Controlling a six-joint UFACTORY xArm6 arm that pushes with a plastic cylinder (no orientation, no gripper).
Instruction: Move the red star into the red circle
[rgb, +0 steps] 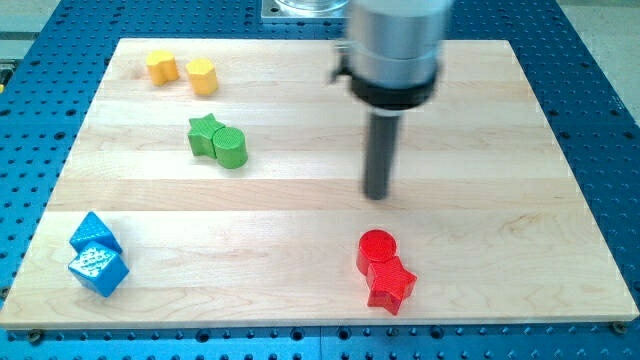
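Observation:
The red star (391, 285) lies near the view's bottom, right of centre, on the wooden board (300, 215). The red circle (377, 248) sits just above it and a little to the left, and the two touch. My tip (378, 195) is the lower end of the dark rod, which hangs from a grey cylinder at the view's top. The tip stands above the red circle in the view, a short gap away from it, and touches no block.
A green star (205, 133) and green cylinder (230, 148) touch at upper left. Two yellow blocks (162, 67) (202, 76) sit near the top left corner. Two blue blocks (94, 234) (98, 268) lie at bottom left. Blue perforated table (600, 120) surrounds the board.

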